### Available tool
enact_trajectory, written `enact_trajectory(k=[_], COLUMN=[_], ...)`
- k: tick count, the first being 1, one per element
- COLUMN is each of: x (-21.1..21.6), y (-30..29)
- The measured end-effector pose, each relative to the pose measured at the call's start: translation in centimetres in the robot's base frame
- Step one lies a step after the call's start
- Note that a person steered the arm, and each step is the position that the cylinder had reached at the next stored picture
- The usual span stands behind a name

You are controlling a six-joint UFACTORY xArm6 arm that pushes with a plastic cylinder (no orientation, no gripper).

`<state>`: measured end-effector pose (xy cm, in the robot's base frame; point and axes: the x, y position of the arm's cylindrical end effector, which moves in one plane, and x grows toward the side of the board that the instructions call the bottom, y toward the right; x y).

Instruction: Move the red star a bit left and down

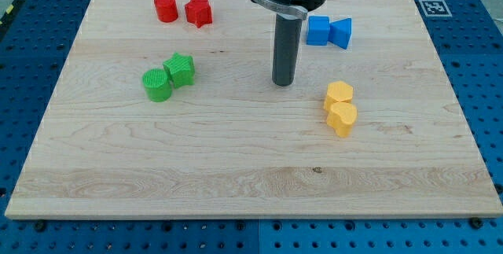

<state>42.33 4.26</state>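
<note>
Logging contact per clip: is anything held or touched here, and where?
Nothing is held. My tip rests on bare board, apart from every block; the red star sits toward the view's upper left.

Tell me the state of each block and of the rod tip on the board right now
red star: near the view's top left, close to the red cylinder on its left.
red cylinder: upright.
green blocks: two, touching, left of centre.
blue blocks: two, touching, right of the rod.
yellow blocks: two, touching, at the right.
my tip: on the board near centre, touching no block, well right of and below the red star.
</note>
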Motion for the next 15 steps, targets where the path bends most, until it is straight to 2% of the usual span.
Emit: enact_trajectory(k=[3, 4, 6, 7, 8, 9, 10, 12, 15], x=[-1.0, -5.2, -12.2, -13.2, -17.3, -17.4, -17.6, -17.4, -12.2], y=[-0.4, -3.8, -5.0, -5.1, -6.8, -7.6, -10.9, -11.8, -11.5])
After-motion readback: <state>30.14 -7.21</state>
